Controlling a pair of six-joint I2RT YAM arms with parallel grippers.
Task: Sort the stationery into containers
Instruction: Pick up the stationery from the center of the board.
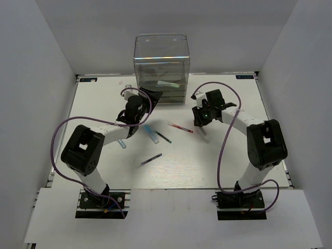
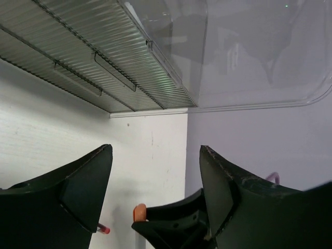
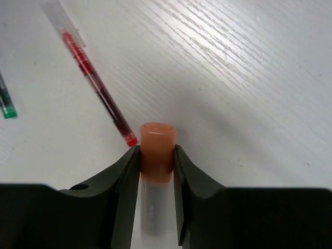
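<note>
1. The left gripper (image 2: 155, 150) has two matte black, wedge-shaped fingers. They stand spread wide with nothing between them, close to the lower left corner of the drawer stack.
2. The tall clear plastic box with a rounded top (image 1: 161, 54) stands at the far edge of the table. Its shallow stacked drawers (image 2: 104, 67) have finely ribbed, translucent fronts with narrow bar-shaped pulls.
3. On the white, wood-grained tabletop (image 3: 233, 78) between the arms lie a short pale marker with a light-blue cap (image 1: 150, 133), a thin dark pen (image 1: 151, 159) and a slim clear-barrelled red pen (image 3: 96, 85).
4. The right gripper (image 3: 156, 150) is clamped on a short pale marker with a smooth, rounded orange cap (image 3: 158, 137). The cap pokes out past the black fingertips, just beside the red pen's end.
</note>
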